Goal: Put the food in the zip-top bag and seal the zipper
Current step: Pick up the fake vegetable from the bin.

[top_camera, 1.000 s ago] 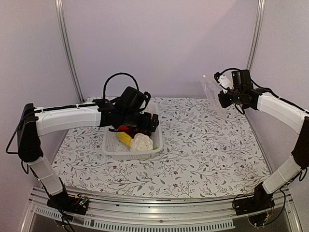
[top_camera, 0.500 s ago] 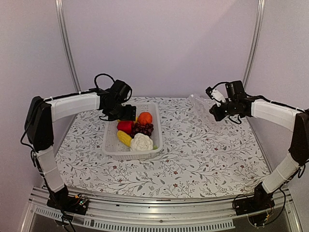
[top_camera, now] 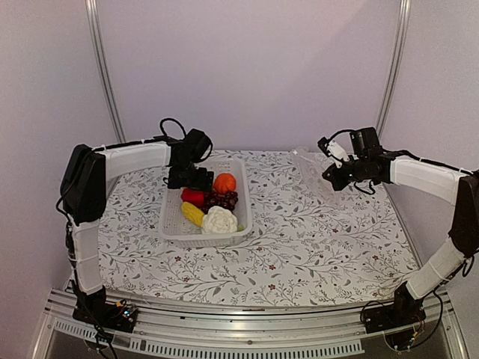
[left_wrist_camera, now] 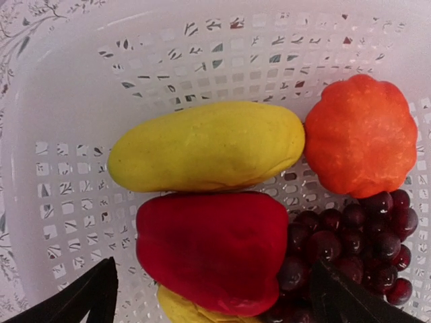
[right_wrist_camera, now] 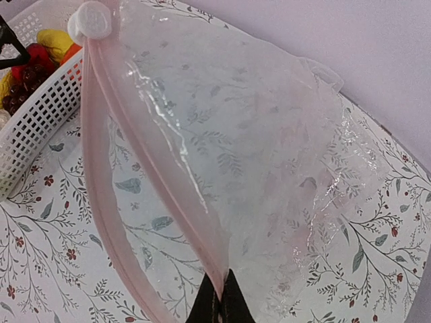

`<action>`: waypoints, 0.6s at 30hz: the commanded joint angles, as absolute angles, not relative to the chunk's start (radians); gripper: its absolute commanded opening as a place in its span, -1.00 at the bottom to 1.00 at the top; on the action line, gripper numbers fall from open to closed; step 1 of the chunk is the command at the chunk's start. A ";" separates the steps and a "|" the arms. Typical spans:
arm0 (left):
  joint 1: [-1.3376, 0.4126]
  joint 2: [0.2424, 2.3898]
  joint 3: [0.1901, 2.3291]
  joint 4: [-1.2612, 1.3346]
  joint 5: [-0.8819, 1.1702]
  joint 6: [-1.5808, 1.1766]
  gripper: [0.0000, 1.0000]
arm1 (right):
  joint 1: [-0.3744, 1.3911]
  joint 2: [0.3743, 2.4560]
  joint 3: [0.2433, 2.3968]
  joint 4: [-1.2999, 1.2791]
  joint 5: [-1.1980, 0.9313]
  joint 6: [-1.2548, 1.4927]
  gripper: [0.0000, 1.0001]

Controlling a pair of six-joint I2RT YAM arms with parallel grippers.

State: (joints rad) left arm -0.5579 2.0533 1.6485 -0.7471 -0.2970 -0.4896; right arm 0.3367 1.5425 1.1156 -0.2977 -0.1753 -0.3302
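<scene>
Zip-top bag (right_wrist_camera: 269, 168) faint overhead; right gripper (right_wrist_camera: 219, 296) seemingly pinching.

Pretty plain room: pale lilac walls (top_camera: 247, 75) all round, soft even light. Silver poles (top_camera: 105, 75) run up at upper left and upper right. The counter (top_camera: 299, 247) wears a white grey-leaf print with tiny red flowers, and an aluminium rail (top_camera: 247, 329) crosses the bottom.

Left arm (top_camera: 138, 155) and right arm (top_camera: 423, 170), from my remote seat
I see white shells, possibly padded, with black joints and looping black cables (top_camera: 162, 124).
</scene>
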 commanded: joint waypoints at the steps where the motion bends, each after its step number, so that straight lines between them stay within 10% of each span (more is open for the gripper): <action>1: -0.545 2.088 1.700 -0.770 -0.325 -0.464 0.99 | 0.340 1.517 1.103 -0.294 -0.215 -0.328 -1.00; 18: -0.570 2.269 1.980 -0.620 -0.100 -0.271 0.86 | 0.340 1.534 1.105 -0.296 -0.184 -0.337 -1.00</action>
State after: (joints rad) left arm -0.5613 2.1933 1.9251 -0.6327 -0.1593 -0.3210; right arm 0.3367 1.5421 1.1130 -0.2977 -0.1928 -0.3336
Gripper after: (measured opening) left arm 0.928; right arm 0.008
